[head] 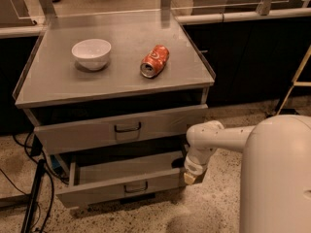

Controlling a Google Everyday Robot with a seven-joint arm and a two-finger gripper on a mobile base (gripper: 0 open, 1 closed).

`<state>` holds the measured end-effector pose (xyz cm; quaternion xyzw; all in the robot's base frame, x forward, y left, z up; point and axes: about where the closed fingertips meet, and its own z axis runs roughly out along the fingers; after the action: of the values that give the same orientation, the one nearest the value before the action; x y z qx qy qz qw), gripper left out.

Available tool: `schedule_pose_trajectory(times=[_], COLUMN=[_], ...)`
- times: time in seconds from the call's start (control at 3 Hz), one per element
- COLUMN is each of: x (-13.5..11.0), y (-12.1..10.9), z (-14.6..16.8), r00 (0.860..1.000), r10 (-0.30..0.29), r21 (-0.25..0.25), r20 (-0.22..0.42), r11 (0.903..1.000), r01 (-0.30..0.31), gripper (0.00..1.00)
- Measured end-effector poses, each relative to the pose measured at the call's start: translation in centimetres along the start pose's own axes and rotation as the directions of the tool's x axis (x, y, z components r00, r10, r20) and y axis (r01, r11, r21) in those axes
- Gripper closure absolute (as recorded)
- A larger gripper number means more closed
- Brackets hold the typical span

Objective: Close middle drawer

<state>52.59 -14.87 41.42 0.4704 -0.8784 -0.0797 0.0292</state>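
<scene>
The middle drawer is a wide, shallow grey drawer with a small dark bar handle. It stands pulled well out from the cabinet, and its inside looks empty. Above it, the taller-fronted top drawer with the larger handle is open a little. My gripper hangs at the end of the white arm, right at the right end of the middle drawer's front, touching or nearly touching it. The lowest drawer is hidden below.
On the cabinet top stand a white bowl and a crushed orange can lying on its side. Black cables and a stand are on the floor at the left. Dark cabinets stand behind, and a ladder leg is at the right.
</scene>
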Motion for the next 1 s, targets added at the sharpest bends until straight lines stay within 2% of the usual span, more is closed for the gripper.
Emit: schedule_pose_trajectory(times=[0.67, 1.0], x=[0.0, 0.0], y=[0.0, 0.0], z=[0.01, 0.01], r00=[1.0, 1.0], r10=[0.0, 0.0], r21=[0.0, 0.0], r20=[0.0, 0.0], r11=[1.0, 1.0], r01=[0.0, 0.0], gripper=[0.12, 0.0])
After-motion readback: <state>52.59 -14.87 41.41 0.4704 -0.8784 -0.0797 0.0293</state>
